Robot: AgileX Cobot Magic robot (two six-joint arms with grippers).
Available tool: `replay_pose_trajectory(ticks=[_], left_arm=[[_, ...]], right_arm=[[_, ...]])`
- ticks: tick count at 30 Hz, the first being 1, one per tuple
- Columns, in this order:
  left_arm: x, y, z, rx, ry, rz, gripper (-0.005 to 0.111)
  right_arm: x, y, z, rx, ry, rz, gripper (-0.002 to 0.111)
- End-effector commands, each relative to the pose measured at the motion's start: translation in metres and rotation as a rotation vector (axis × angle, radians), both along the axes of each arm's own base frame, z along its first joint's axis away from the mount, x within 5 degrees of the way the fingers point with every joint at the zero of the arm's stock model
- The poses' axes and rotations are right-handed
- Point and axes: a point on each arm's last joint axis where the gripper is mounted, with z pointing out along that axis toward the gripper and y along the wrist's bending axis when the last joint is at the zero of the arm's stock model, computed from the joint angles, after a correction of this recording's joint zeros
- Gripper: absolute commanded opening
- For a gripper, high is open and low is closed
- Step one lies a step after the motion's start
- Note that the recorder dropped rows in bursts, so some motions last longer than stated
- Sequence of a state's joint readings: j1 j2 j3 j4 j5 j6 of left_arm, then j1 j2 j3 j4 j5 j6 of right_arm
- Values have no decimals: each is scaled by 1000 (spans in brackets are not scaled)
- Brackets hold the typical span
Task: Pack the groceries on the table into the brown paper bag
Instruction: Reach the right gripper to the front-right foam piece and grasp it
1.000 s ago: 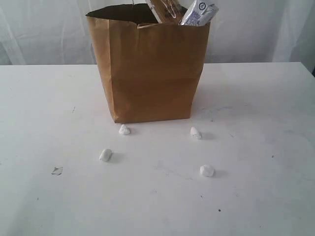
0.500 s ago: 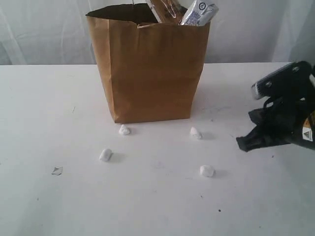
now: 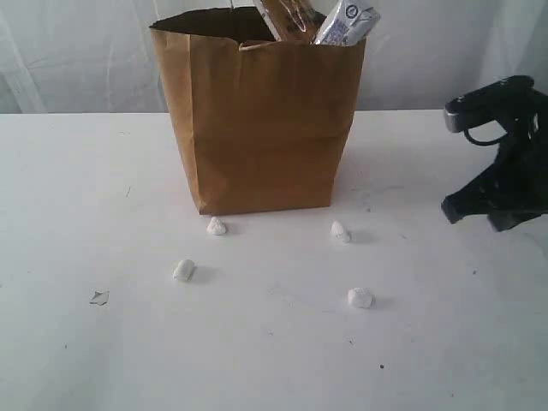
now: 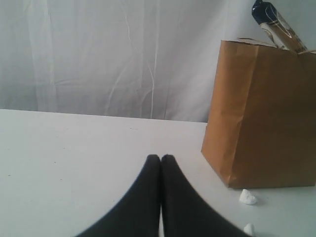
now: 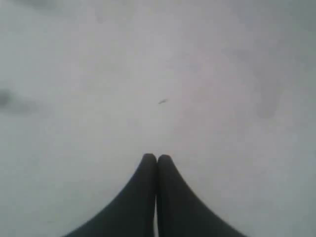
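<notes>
The brown paper bag (image 3: pixel 261 128) stands upright at the middle back of the white table (image 3: pixel 77 197). Two groceries stick out of its top: a brown, clear-windowed long pack (image 3: pixel 287 17) and a white-blue carton (image 3: pixel 347 21). No groceries lie on the table. My right gripper (image 3: pixel 449 209) hovers shut and empty over the table's right side, well clear of the bag; its wrist view shows the right gripper (image 5: pixel 157 158) over bare tabletop. My left gripper (image 4: pixel 161 158) is shut and empty, high over the table beside the bag (image 4: pixel 266 113); it is outside the exterior view.
Several small white lumps lie in front of the bag, among them one (image 3: pixel 217 226) and another (image 3: pixel 341 231) near its base and a third (image 3: pixel 360 297) closer in. A tiny dark scrap (image 3: pixel 99 297) sits at the front left. White curtain behind.
The right arm came into the exterior view from the right edge, coming down over the table. The bag and lumps have not moved.
</notes>
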State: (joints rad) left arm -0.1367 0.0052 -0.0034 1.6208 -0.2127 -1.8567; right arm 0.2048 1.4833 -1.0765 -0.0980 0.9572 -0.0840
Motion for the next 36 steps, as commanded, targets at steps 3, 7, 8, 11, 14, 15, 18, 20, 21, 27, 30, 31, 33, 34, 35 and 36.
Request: replay_pose_trajectory(ticks=[3, 7, 8, 11, 14, 15, 18, 20, 21, 27, 30, 31, 33, 34, 35, 36], left_arm=[[-1, -3, -1, 18, -5, -32, 0], [-1, -3, -1, 18, -5, -32, 0], [-1, -3, -1, 18, -5, -32, 0], [-1, -3, -1, 18, -5, -32, 0], [-1, -3, -1, 18, -5, -32, 0], [-1, -3, -1, 18, -5, -32, 0], [-1, -3, -1, 18, -5, -32, 0], [-1, -3, -1, 18, -5, -32, 0], [-1, -3, -1, 18, -5, -32, 0], [-1, -3, -1, 18, -5, -32, 0], [-1, -3, -1, 18, -5, -32, 0], [-1, -3, -1, 18, -5, -32, 0], [-1, -3, -1, 19, -5, -35, 0], [-1, -4, -1, 19, -5, -45, 0], [-1, -4, -1, 19, -5, -47, 0], [-1, -4, -1, 17, -5, -47, 0]], right_arm=[[-7, 49, -6, 317, 184, 224, 0], [8, 64, -12, 324, 52, 232, 0], [10, 67, -14, 330, 33, 231, 0], [14, 79, -20, 355, 11, 247, 11], [13, 90, -33, 326, 55, 311, 33], [14, 92, -39, 311, 74, 321, 43], [16, 97, -52, 290, 101, 334, 54], [19, 97, -58, 281, 104, 331, 54], [21, 97, -62, 266, 103, 335, 54], [28, 98, -80, 233, 108, 339, 54], [31, 99, -89, 215, 118, 344, 54], [31, 99, -92, 210, 125, 344, 54], [32, 98, -99, 192, 139, 348, 54], [33, 98, -102, 188, 150, 339, 54], [33, 98, -104, 190, 157, 328, 54], [33, 98, -106, 186, 164, 324, 54]])
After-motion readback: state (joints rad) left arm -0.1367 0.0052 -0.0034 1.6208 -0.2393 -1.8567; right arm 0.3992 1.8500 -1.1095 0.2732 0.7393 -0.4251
